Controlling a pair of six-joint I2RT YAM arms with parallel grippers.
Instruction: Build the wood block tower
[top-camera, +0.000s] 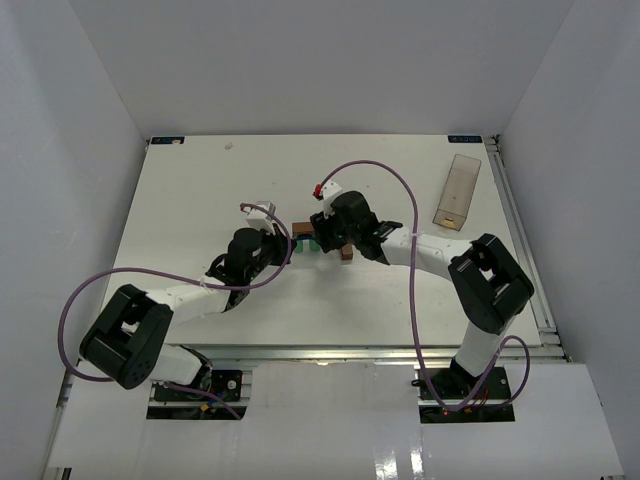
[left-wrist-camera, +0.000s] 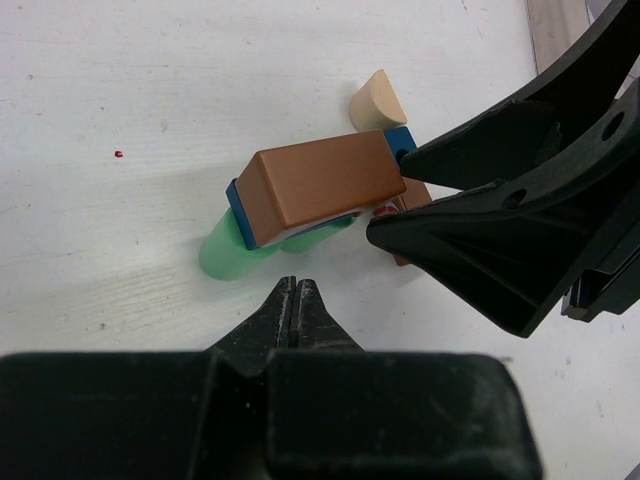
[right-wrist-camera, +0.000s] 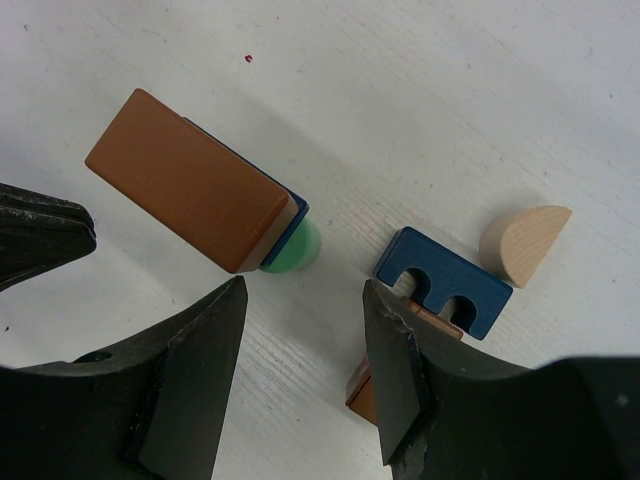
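A brown brick (right-wrist-camera: 190, 195) lies on a blue piece (right-wrist-camera: 292, 225), which rests on green cylinders (right-wrist-camera: 298, 250); this stack shows in the left wrist view too, as brown brick (left-wrist-camera: 320, 185) over green cylinder (left-wrist-camera: 232, 255). Beside it on the table lie a blue piece with two notches (right-wrist-camera: 445, 282), a tan half-round (right-wrist-camera: 520, 243) and a brown piece (right-wrist-camera: 365, 390), the last partly hidden by my right finger. My right gripper (right-wrist-camera: 303, 288) is open between the stack and the loose blocks, holding nothing. My left gripper (left-wrist-camera: 298, 290) is shut and empty, just short of the green cylinder.
A clear rectangular plastic box (top-camera: 458, 190) lies at the back right of the white table (top-camera: 200, 200). Both arms meet at the table's middle, with purple cables looping over them. White walls enclose the table on three sides.
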